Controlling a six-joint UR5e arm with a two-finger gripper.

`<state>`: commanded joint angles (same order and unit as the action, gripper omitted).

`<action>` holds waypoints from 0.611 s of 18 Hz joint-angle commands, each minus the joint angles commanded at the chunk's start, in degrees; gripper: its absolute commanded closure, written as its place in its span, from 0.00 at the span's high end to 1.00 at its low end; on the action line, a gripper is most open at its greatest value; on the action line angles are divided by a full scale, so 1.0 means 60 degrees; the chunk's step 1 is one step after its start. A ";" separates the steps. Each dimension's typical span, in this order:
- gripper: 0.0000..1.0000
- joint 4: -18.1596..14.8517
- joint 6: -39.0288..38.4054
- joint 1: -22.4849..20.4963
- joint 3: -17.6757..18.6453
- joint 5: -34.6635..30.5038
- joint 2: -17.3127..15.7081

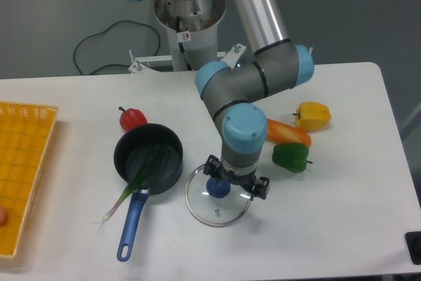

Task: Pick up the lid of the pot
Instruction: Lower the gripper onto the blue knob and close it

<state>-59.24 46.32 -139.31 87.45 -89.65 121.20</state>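
My gripper (235,177) is over the upper right part of the glass pot lid, pointing down with its two fingers spread wide and nothing held between them. The round lid (227,211) lies on the table, clear with a silvery rim. Its blue knob (218,187) shows just below and beside the left finger, toward the lower left of the gripper. Part of the lid's upper right side is hidden by the gripper. How high the fingertips are above the glass I cannot tell.
Left of the lid sits a black pan (123,156) with a leek inside and a blue handle (131,225). A red pepper (133,119) is behind it. Right of the arm are a carrot (288,134), a yellow pepper (312,116) and a green pepper (291,157). A yellow basket (26,162) stands far left.
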 joint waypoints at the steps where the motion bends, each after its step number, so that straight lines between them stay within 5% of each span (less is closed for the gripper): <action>1: 1.00 0.0000 -0.0044 0.0015 0.0029 0.0000 0.0000; 11: 1.00 0.0000 -0.0293 0.0029 0.0117 0.0059 0.0029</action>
<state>-59.24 44.56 -139.13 88.15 -89.30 121.38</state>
